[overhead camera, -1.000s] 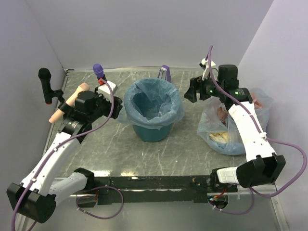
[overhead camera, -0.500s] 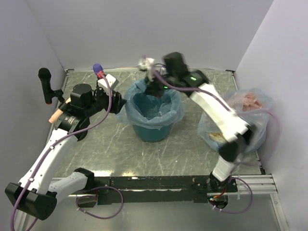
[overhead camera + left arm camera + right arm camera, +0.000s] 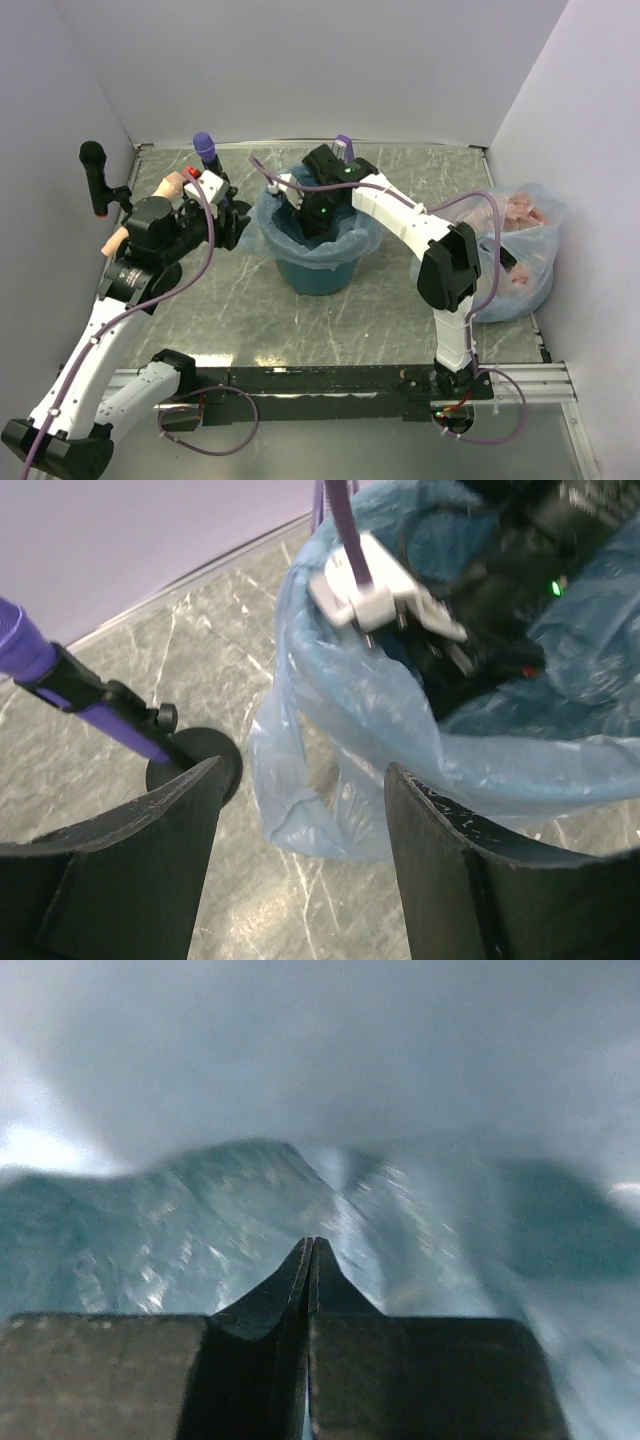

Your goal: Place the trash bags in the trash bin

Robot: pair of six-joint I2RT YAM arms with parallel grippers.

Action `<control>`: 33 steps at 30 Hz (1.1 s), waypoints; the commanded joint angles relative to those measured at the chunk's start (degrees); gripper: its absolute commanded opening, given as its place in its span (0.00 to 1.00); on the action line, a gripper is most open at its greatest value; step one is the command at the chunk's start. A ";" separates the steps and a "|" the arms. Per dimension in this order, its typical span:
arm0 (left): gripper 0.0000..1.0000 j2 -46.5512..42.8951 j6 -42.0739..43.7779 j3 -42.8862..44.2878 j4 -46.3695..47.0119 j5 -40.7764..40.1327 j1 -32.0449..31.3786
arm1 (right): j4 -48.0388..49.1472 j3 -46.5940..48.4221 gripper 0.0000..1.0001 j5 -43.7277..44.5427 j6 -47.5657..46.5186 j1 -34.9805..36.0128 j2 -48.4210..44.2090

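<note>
The trash bin point(image 3: 316, 276) is a teal bucket standing mid-table. The pale-blue trash bag point(image 3: 268, 236) lines it and drapes over its rim. My right gripper point(image 3: 318, 214) reaches down inside the bin. In the right wrist view that gripper point(image 3: 311, 1245) is shut, fingers pressed flat together, with crinkly blue bag plastic point(image 3: 190, 1230) close all around. My left gripper point(image 3: 238, 222) hovers just left of the bin's rim. It is open point(image 3: 305, 780) and faces the hanging fold of the bag point(image 3: 320, 810), which none of its fingers point(image 3: 455, 880) touch.
A clear bag point(image 3: 525, 245) stuffed with pink and yellow items sits against the right wall. A purple-topped stand point(image 3: 205, 148) point(image 3: 70, 685), a black microphone-like object point(image 3: 93, 172) and a skin-coloured object point(image 3: 172, 184) stand at the back left. Another purple piece point(image 3: 343, 146) rises behind the bin.
The right arm swung from over the clear bag to the bin and dipped inside, its gripper going from open to shut. The left gripper rose slightly beside the bin's left rim.
</note>
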 commanded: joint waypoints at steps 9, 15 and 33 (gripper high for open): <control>0.70 2.50 -2.53 0.18 3.16 2.24 1.80 | 18.13 -13.41 0.04 2.04 5.19 1.18 -9.98; 0.70 4.09 -4.02 0.27 4.83 2.95 1.80 | 12.69 -15.87 0.03 1.00 3.52 1.27 -8.05; 0.70 4.26 -4.20 0.53 3.95 3.65 1.80 | 3.91 -17.64 0.04 1.34 1.59 2.15 -1.55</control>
